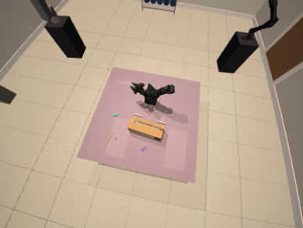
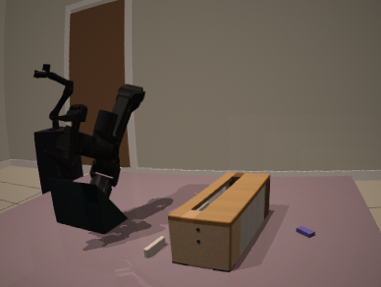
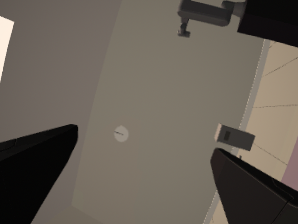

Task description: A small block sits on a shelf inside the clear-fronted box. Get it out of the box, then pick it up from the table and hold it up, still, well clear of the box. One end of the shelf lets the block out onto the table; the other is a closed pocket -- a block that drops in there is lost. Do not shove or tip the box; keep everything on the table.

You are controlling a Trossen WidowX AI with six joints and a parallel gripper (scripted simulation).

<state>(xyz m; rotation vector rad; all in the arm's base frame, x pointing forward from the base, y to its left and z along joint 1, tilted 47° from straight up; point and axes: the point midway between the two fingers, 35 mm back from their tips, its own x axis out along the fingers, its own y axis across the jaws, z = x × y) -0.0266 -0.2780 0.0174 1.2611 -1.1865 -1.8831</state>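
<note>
Top view: the wooden box (image 1: pixel 146 129) is seen at frame centre on the pink mat (image 1: pixel 183 101), w/ the arm (image 1: pixel 150 94) folded just above it.

Exterior view: box at lower centre, arm at left; a purple piece (image 2: pixel 305 231) lies at right. Block can't be made out.

Wrist view: gripper (image 3: pixel 143 163) jaws are held wide apart, nothing between them, aimed at a wall.

From my feed, the box (image 1: pixel 145 129) is sitting on the mat (image 1: pixel 183 97) just in front of the arm (image 1: pixel 150 94), with small bits lying around it.
</note>
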